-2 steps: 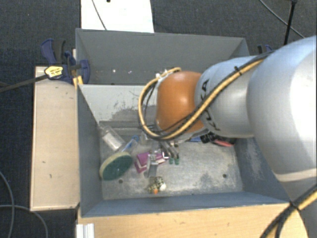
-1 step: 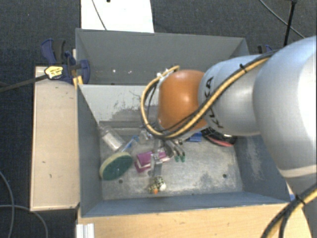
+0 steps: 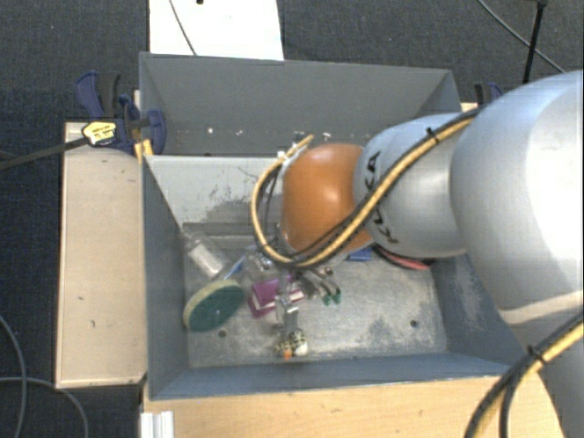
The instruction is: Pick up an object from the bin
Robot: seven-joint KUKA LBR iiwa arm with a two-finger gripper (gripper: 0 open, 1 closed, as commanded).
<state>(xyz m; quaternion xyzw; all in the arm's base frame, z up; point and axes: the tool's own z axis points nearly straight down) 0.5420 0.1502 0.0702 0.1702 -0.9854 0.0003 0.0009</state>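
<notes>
Purple block (image 3: 265,296) sits just beside the gripper (image 3: 290,322) at ten o'clock, green disc (image 3: 214,307) farther at nine; the gripper's spread cannot be told.

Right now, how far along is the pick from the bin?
Done: the jaws are down in the grey metal bin, beside the small purple block. In hand: nothing visibly gripped. Left: grasp one thing and lift it out; the round green disc lies untouched.

Dark speckled carpet (image 3: 55,35) covers the floor, with black cables (image 3: 41,151) trailing across it.
</notes>
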